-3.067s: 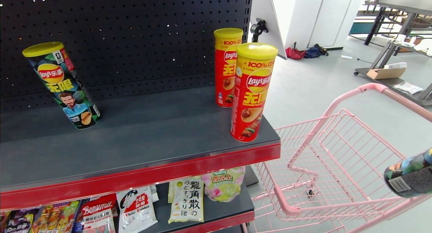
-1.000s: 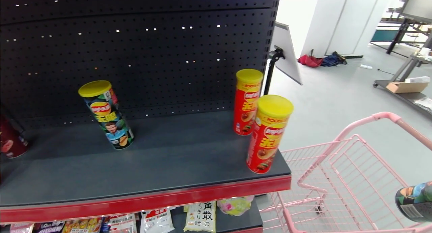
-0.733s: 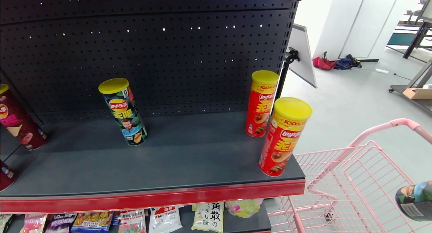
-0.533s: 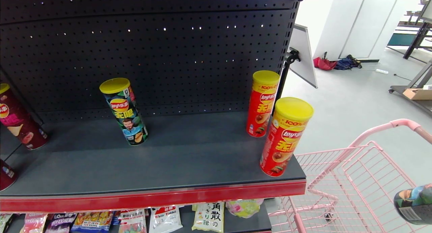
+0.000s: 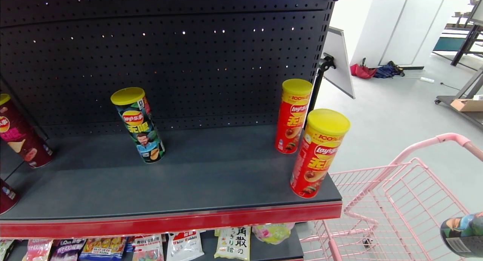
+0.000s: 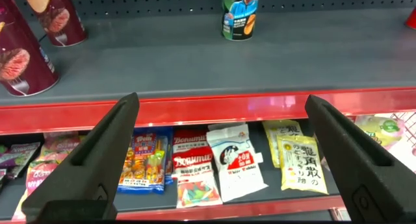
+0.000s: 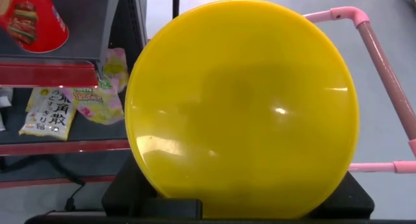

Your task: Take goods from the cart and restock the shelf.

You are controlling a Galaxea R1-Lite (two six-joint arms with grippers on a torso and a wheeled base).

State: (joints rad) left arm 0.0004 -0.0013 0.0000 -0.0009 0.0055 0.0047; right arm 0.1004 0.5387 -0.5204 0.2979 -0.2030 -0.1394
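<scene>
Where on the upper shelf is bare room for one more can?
The widest bare patch lies between the dark can and the red cans, up to the shelf's front edge. A smaller gap separates it from the maroon cans. The right end is crowded.

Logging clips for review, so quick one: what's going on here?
The robot is restocking a shelf from a pink cart. Its right claw grips a dark chip can with a yellow lid, held over the cart. The left claw is open and empty, facing the shelf's red front edge. One matching dark can and two red cans stand upright on the shelf.
</scene>
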